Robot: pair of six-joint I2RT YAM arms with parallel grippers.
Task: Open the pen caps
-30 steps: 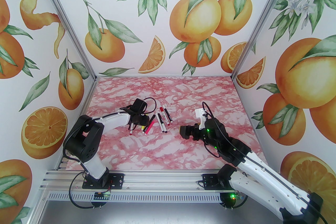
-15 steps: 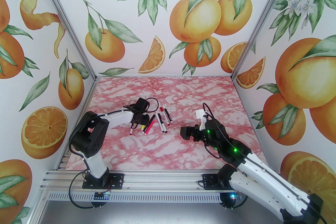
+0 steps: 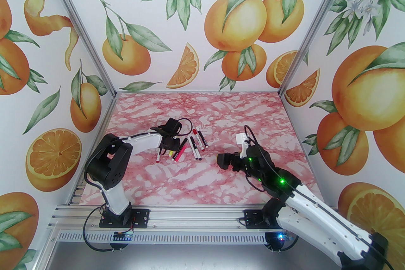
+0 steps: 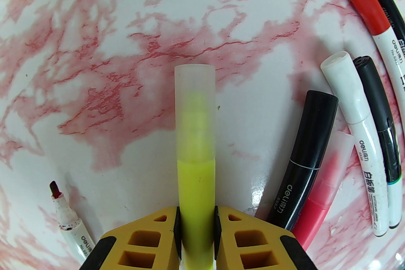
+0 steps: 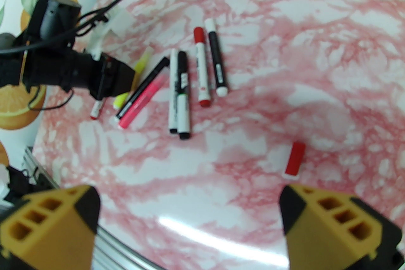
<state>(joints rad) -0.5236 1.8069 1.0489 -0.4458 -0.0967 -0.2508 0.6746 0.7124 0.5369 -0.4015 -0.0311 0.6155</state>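
Pen caps (image 5: pixel 295 158): one red cap lies loose on the table (image 5: pixel 316 40), alone and well apart from the pens; the other caps are on their pens, left of table centre.
Clear cap (image 4: pixel 195 97): seated on the far end of the yellow highlighter (image 4: pixel 196 196), with the tip showing faintly through it.
Left end effector (image 4: pixel 197 230): clenched on the yellow highlighter's barrel, both yellow fingers (image 4: pixel 145 240) pressed to its sides; can't tell if the highlighter is lifted or touching the table.
Right end effector (image 5: pixel 190 224): released, fingers wide apart, nothing between them; sits right of the pens, pointing left toward them; the loose red cap lies just beyond one finger.
Uncapped pen (image 4: pixel 65 221): white barrel, bare red tip, lying on the table left of the held highlighter, apart from it.
Black marker (image 4: pixel 303 161): black cap on, just right of the yellow highlighter, touching the pink highlighter (image 4: pixel 318 208).
Pink highlighter: clear cap on, lying alongside the black marker.
White marker (image 4: pixel 356 129): white cap on, touching a black pen (image 4: pixel 378 104) on its right.
Red-capped marker (image 4: pixel 364 3): at the right end of the group, red cap on, a black-and-white marker (image 4: pixel 390 9) just beside it.
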